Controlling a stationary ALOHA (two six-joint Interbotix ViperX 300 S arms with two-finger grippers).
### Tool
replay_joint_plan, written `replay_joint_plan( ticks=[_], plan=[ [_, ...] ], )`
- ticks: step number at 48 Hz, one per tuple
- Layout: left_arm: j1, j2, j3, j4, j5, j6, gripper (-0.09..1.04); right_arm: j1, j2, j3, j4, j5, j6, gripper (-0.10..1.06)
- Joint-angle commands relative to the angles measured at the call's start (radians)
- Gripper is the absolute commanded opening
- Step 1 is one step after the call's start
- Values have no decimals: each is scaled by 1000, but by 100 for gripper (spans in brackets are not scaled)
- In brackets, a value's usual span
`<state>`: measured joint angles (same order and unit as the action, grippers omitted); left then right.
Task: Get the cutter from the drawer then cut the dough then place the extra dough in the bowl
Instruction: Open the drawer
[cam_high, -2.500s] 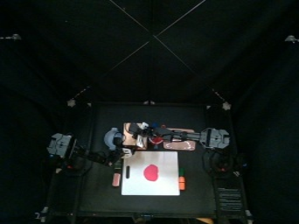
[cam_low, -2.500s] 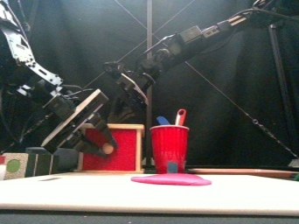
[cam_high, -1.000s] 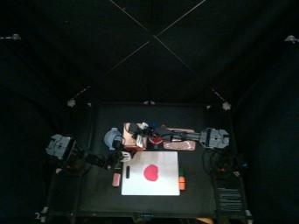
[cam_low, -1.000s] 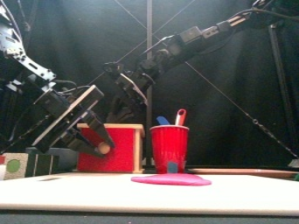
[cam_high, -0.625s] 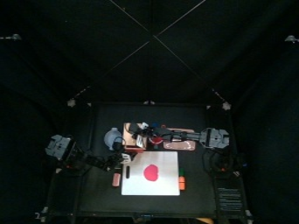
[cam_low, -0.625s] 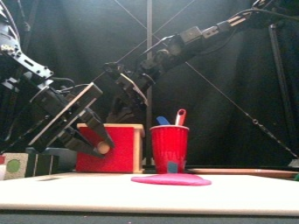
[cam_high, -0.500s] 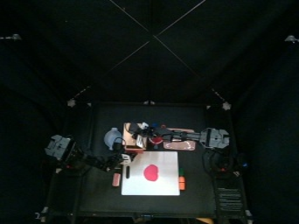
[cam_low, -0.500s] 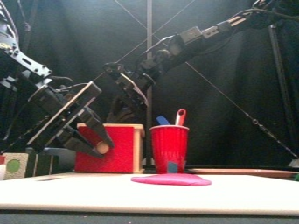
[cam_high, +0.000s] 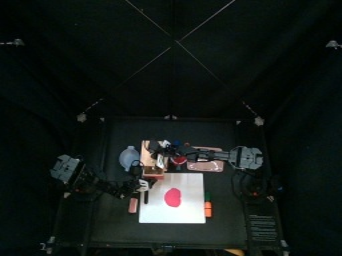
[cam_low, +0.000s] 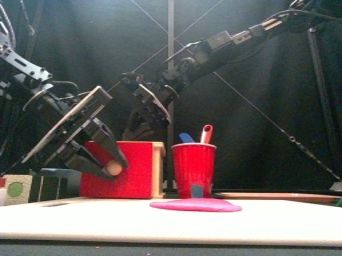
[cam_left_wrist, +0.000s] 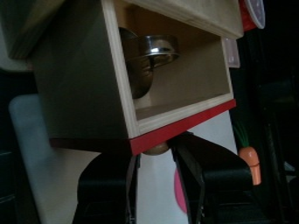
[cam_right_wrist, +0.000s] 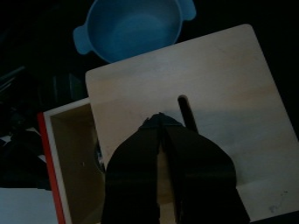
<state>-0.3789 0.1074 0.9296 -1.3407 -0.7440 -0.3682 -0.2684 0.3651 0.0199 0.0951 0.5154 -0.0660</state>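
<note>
Left gripper (cam_left_wrist: 155, 153) clamped on the drawer knob (cam_low: 118, 170), right gripper (cam_right_wrist: 163, 129) closed atop the wooden box (cam_right_wrist: 222, 79): we judge overpulling could yank the drawer (cam_left_wrist: 187, 121) free, spilling the metal cutter (cam_left_wrist: 158, 48).

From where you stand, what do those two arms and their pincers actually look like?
The left arm and right arm are black, built of jointed tubes and blocks. Each ends in two long jaws. The left gripper has broad, rounded black ones, and the right gripper has black ones narrowing toward the tips.
</note>
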Motion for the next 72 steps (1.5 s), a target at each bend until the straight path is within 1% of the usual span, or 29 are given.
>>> replay_joint_plan(
  ticks=[1,38,46,53,66,72],
  plan=[
    [-18,-17,-15,2,-2,3,49,0,6,25,2,23,2,4],
    [-64,-20,-15,0,-2,5,49,2,6,25,2,23,5,4],
    [-63,-18,-11,6,-2,9,51,2,6,25,2,23,5,4],
    [-63,-18,-8,15,-8,11,55,2,6,26,2,23,3,4],
    [-60,-21,-8,23,-8,31,70,2,6,26,2,23,3,4],
    [-60,-29,-3,23,-11,32,74,3,6,26,2,23,3,4]
  ],
)
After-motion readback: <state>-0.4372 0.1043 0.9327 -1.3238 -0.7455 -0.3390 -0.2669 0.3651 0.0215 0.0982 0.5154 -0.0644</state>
